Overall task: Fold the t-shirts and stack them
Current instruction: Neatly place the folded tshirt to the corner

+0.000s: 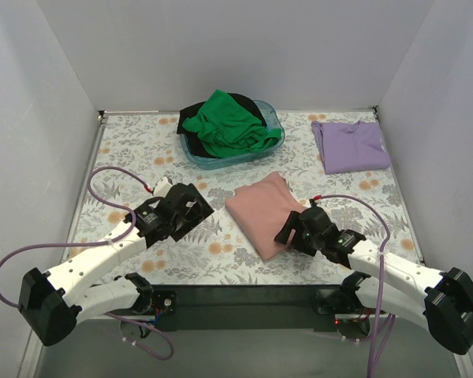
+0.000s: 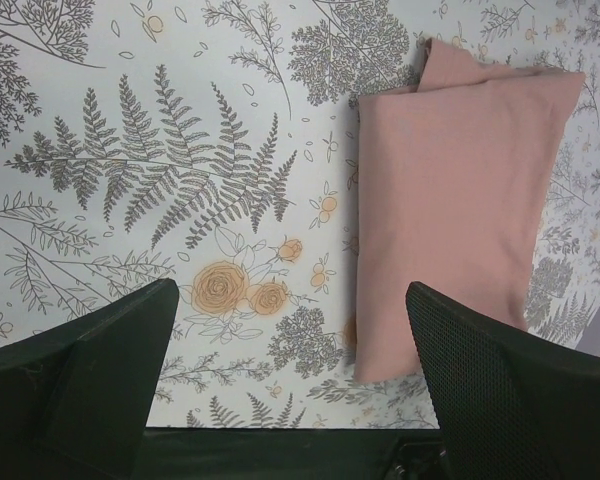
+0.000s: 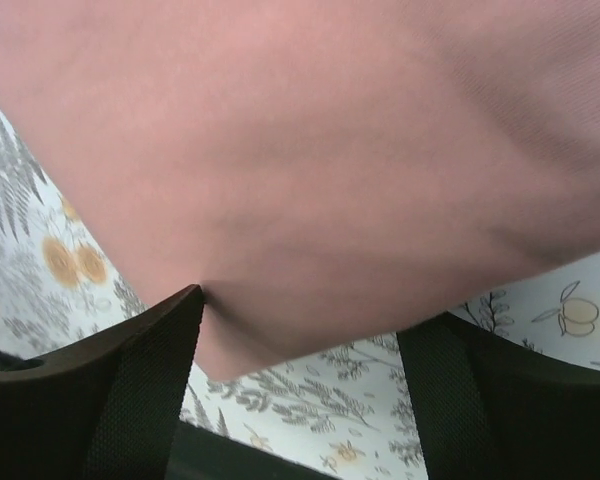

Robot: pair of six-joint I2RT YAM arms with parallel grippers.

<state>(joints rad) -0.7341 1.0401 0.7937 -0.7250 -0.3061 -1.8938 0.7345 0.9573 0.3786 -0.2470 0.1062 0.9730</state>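
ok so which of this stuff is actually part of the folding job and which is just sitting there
Part of the job: pink t-shirt, lavender t-shirt, green t-shirt, black t-shirt.
Just there: blue bin, floral table cover.

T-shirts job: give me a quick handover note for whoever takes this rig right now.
Left claw: open, empty, over the table left of the pink t-shirt.
Right claw: open, at the pink t-shirt's near corner, not clamped.
Done: pink t-shirt folded mid-table; lavender t-shirt folded, far right.
Left: green t-shirt and black t-shirt lie crumpled in the blue tub; fold them, then stack all four.
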